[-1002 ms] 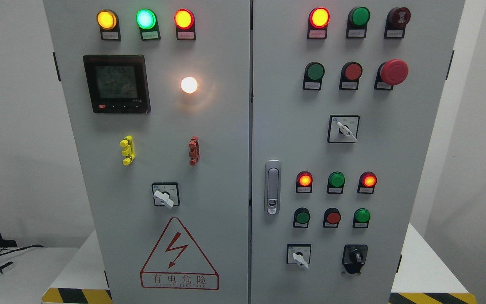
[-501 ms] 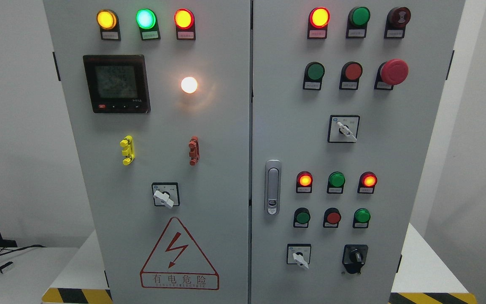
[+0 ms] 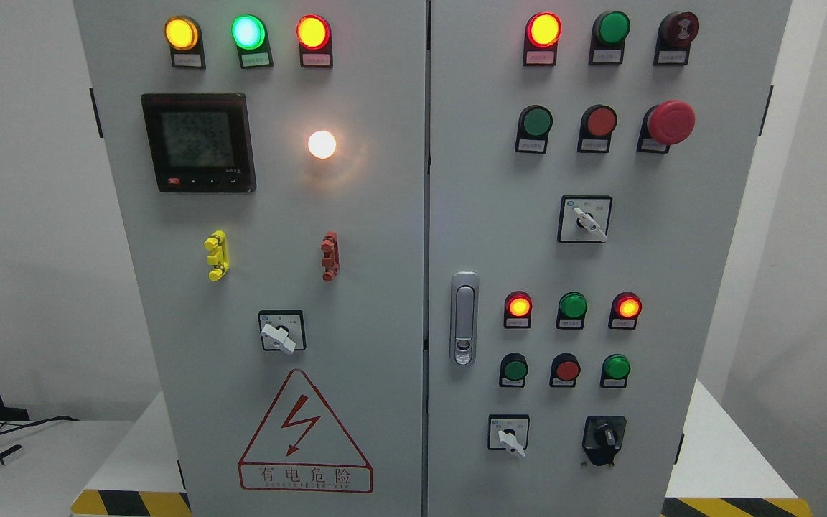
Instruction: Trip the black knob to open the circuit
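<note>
Cabinet faced the camera, grey, with two doors side by side. Black knob sat near the lower right corner of the right door, on a black base, its grip pointing roughly upward. White-handled switch stood just left of it in the same row. Row of three round buttons ran above them, green, red, green; above that, three lamps, the outer two glowing red. Door handle stood at the left edge of the right door. Red mushroom button sat near that door's upper right. Left door carried a meter near the top and a warning triangle at the bottom edge. No robot hand showed, so the fingers' state could not be told, nor their place relative to the knob.
</note>
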Tool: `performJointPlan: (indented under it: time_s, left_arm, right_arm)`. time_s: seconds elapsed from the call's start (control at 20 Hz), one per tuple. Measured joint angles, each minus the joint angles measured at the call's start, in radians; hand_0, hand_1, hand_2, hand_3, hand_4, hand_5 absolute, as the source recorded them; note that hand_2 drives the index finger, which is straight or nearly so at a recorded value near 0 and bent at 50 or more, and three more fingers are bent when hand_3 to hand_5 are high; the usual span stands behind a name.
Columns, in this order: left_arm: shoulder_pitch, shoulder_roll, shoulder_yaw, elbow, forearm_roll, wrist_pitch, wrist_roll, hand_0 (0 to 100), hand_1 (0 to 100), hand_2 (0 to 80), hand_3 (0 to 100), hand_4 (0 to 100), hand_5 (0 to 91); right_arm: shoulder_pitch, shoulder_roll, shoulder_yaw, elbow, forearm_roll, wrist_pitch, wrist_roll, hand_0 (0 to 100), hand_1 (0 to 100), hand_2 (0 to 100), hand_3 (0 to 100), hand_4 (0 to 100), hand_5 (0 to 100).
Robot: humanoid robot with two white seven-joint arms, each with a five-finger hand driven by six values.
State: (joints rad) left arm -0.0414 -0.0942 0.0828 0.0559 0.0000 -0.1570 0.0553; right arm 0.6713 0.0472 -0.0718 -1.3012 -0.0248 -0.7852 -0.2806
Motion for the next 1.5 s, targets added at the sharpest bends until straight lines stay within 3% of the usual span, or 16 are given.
performJointPlan:
  time_s: [0.4,0.8,1.15,1.5]
  left_arm:
    - [0.000,0.000,0.000,0.000,0.000,0.000,0.000,12,39,0.0,0,0,0.0]
    - [0.000,0.000,0.000,0.000,0.000,0.000,0.000,12,39,0.0,0,0,0.0]
    - [0.000,0.000,0.000,0.000,0.000,0.000,0.000,12,39,0.0,0,0,0.0]
    - [0.000,0.000,0.000,0.000,0.000,0.000,0.000,12,39,0.0,0,0,0.0]
  right_arm:
    - [-0.008,0.000,-0.032,-0.175,0.019,0.000,0.006,25,54,35,65,68,75]
    - [-0.065,0.005,-0.046,-0.314,0.048,0.005,0.006,22,55,34,64,68,76]
    - [-0.132,0.010,-0.037,-0.408,0.076,0.119,0.004,15,62,30,62,68,77]
    - [-0.223,0.020,-0.029,-0.465,0.155,0.229,-0.006,13,67,26,62,70,85]
